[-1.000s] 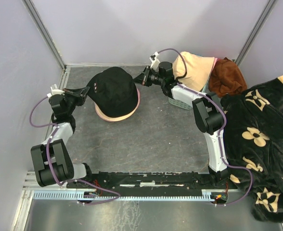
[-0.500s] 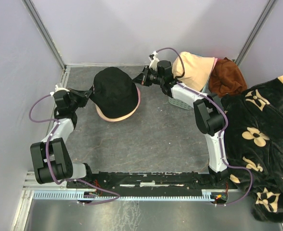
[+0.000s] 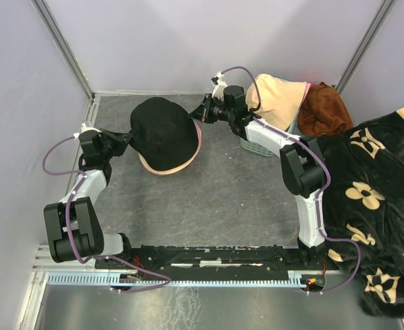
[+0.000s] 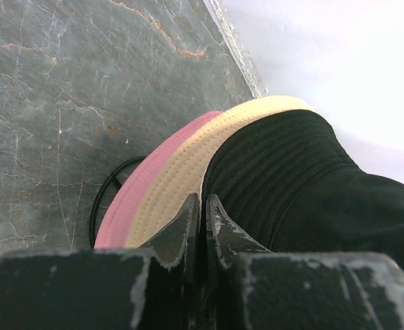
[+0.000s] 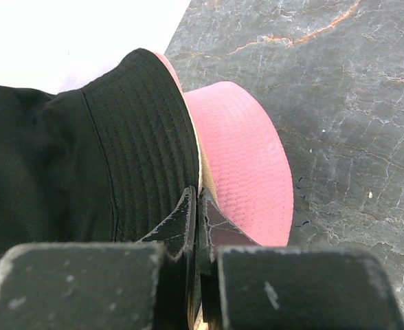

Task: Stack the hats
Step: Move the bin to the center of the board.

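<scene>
the left claw (image 4: 202,205) is pinched tight on the left brim of the black fabric bucket hat (image 3: 162,130). that hat sits toward the back of the grey marbled desk (image 3: 216,199), on top of a beige fabric bucket hat (image 4: 188,172) and a pink fabric bucket hat (image 5: 243,158). the right claw (image 5: 195,201) is clamped on its right brim. further right, a beige cloth lies over a teal plastic basket (image 3: 257,146).

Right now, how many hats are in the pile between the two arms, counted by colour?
black hat: 1
beige hat: 1
pink hat: 1
Total: 3
</scene>
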Available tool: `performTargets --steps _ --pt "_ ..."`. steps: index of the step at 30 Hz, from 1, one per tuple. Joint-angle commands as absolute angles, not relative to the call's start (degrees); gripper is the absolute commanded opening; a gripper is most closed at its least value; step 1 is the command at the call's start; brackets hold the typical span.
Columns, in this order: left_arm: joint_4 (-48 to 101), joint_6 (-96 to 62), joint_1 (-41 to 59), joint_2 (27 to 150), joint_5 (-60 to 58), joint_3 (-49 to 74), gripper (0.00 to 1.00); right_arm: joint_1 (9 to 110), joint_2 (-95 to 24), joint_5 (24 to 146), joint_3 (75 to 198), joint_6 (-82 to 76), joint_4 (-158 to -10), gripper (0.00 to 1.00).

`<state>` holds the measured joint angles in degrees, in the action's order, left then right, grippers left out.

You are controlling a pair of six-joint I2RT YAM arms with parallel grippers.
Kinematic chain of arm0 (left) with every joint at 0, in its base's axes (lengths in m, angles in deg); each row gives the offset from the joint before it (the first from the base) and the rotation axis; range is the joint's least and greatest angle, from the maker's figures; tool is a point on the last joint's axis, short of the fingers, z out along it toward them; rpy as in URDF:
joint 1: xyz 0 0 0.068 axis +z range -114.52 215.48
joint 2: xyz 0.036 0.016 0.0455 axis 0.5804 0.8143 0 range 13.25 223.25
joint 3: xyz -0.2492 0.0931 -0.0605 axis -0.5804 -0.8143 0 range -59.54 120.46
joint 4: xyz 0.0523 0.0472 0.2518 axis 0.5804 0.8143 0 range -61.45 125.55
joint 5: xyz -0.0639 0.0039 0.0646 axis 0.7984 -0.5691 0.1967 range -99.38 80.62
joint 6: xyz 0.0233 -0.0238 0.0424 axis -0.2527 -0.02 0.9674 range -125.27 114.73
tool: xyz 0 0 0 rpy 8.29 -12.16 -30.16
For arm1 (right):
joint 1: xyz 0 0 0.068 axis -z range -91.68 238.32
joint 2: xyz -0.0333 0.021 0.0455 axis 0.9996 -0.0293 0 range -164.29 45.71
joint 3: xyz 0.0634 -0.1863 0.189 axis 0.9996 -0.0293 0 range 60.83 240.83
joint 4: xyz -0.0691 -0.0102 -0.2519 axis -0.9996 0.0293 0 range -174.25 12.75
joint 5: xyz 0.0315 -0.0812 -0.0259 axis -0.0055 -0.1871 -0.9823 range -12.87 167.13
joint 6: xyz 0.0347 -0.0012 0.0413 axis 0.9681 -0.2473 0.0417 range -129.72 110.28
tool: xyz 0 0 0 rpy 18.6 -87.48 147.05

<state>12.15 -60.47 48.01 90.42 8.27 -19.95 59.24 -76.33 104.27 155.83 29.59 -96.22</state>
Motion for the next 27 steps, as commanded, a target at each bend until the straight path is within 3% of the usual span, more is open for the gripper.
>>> performTargets --steps 1,27 --pt "15.0 -57.1 47.8 91.3 5.5 -22.0 0.03 59.1 -73.8 102.1 155.0 25.8 -91.8 0.01" --pt "6.8 -61.5 46.7 86.8 7.2 -31.1 0.03 58.7 -74.3 94.2 151.3 20.8 -85.3 0.01"
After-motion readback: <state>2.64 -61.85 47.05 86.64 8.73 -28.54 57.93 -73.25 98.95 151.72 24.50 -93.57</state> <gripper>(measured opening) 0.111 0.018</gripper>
